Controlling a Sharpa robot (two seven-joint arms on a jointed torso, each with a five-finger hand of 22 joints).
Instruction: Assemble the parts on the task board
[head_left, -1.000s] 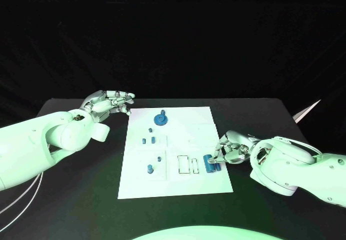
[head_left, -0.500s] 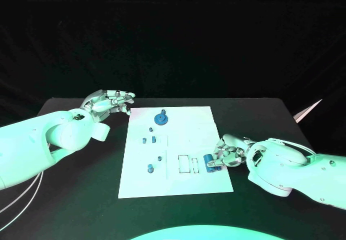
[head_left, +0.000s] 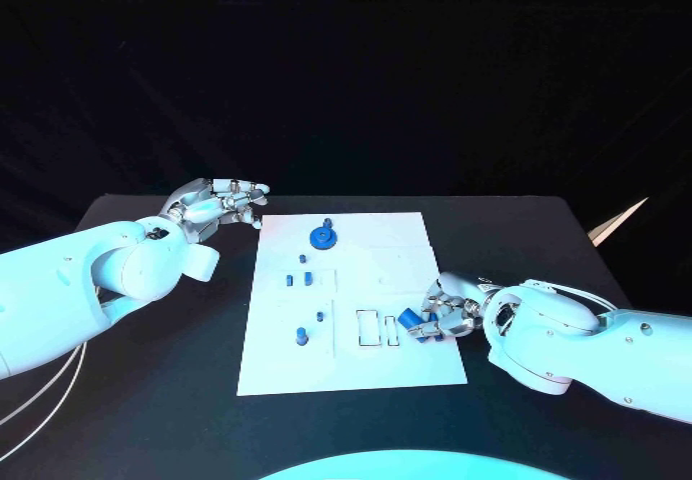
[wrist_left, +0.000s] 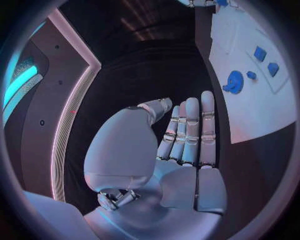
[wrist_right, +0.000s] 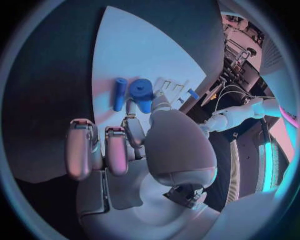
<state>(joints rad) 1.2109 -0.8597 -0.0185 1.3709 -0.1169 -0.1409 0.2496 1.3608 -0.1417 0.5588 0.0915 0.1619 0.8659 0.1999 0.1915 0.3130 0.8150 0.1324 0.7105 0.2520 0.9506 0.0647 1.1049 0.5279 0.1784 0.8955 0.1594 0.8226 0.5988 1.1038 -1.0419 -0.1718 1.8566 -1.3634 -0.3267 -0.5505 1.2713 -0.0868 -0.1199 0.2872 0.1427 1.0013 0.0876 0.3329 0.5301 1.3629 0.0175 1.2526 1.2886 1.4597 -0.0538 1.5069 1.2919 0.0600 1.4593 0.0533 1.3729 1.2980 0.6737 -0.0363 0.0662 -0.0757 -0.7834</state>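
The white task board (head_left: 411, 260) lies in the middle of the table. At its right edge my right hand (head_left: 450, 312) pinches a wide blue part (wrist_right: 142, 92) between thumb and a fingertip (wrist_right: 130, 109). A slim blue cylinder (wrist_right: 119, 93) lies on the board beside that part. Both pieces show as a blue cluster (head_left: 418, 322) at the fingertips, just right of two empty slots (head_left: 378, 329). A round blue part (head_left: 322, 238) stands near the far edge, and several small blue parts (head_left: 299, 280) sit along the left side. My left hand (head_left: 224, 203) hovers off the far left corner, fingers straight, holding nothing.
The left wrist view looks along my flat left hand (wrist_left: 187, 135) at the task board (wrist_left: 250, 85) with the round blue part (wrist_left: 234, 81) and two blue blocks (wrist_left: 265, 60). Black table surrounds the board. A pale object (head_left: 617, 222) pokes in at the table's right edge.
My right hand has slid a little toward the slots and kept its fingertips closed on the blue pieces, which shifted slightly left. The left hand has stayed put.
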